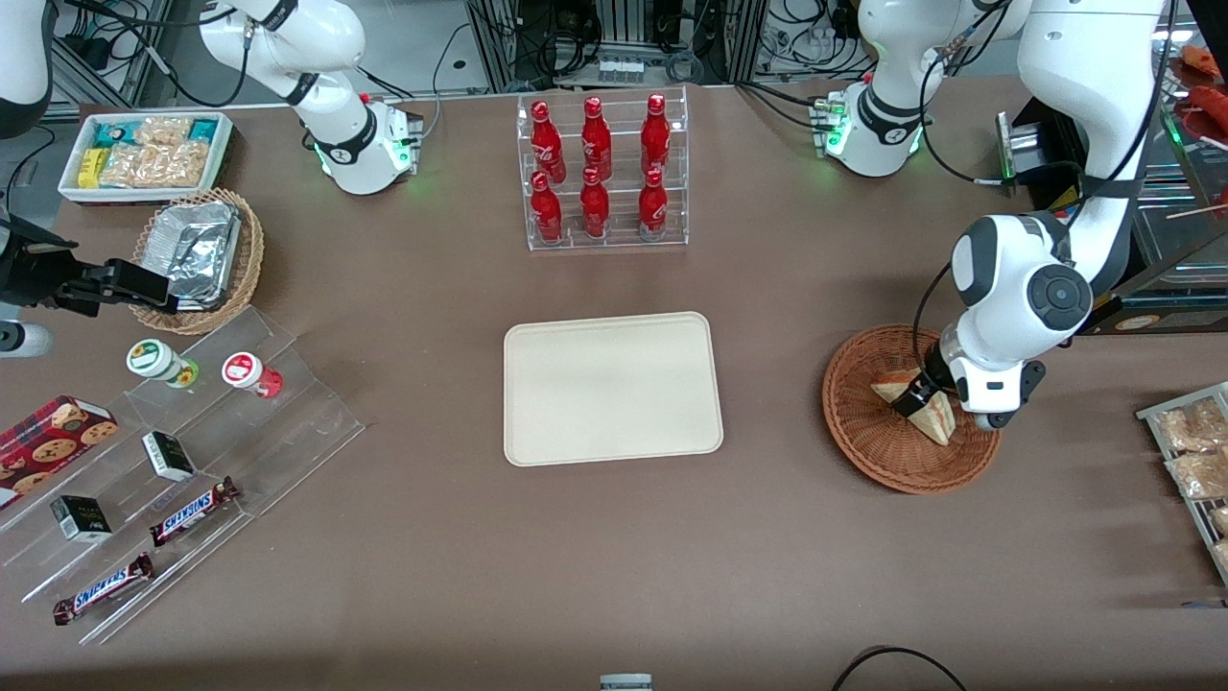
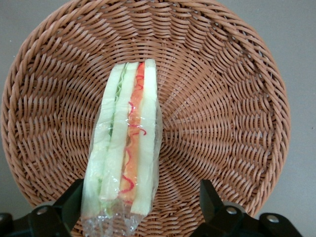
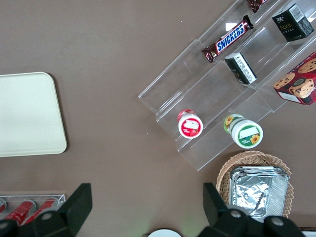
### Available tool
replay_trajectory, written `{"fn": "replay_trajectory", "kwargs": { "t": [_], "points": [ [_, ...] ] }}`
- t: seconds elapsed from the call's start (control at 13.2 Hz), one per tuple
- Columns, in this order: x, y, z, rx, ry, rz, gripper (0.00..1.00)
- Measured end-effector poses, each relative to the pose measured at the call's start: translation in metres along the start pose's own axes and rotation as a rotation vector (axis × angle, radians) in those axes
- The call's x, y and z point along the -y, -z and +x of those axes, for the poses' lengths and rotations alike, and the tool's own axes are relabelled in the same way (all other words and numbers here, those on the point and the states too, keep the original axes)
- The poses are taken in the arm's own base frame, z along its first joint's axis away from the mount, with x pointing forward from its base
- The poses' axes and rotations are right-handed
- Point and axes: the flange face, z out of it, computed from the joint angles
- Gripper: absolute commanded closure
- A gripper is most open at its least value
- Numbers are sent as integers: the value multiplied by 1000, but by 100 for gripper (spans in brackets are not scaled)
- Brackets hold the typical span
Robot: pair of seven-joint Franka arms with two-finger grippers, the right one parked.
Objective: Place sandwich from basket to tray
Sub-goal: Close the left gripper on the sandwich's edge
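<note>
The sandwich (image 1: 938, 419) (image 2: 129, 143) is a wrapped wedge of pale bread with red and green filling, lying in the round reddish-brown wicker basket (image 1: 849, 427) (image 2: 232, 98) toward the working arm's end of the table. My left gripper (image 1: 919, 397) (image 2: 140, 202) is over the basket and is open, its two black fingers still above the sandwich's near end. Neither finger (image 2: 74, 197) touches the wrapper yet. The cream-beige tray (image 1: 611, 389) lies bare at the table's middle.
A clear rack of red bottles (image 1: 602, 173) stands farther from the front camera than the tray. Toward the parked arm's end are a tan basket with foil containers (image 1: 197, 254), a white bin of snack packets (image 1: 144, 154) and a stepped acrylic shelf (image 1: 192, 461). Packets on a rack (image 1: 1190, 441) lie beside the basket.
</note>
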Motion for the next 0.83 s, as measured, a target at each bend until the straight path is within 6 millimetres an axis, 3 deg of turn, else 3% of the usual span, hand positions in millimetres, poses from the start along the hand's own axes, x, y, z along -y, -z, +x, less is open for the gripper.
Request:
{"fn": "replay_trajectory", "kwargs": {
  "t": [0.08, 0.15, 0.45, 0.53, 0.83],
  "points": [
    [0, 0, 0, 0, 0, 0, 0],
    [0, 0, 0, 0, 1, 0, 7],
    [3, -5, 1, 6, 4, 9, 87],
    [4, -7, 1, 5, 0, 15, 100],
    [6, -11, 1, -7, -24, 34, 100]
  ]
}}
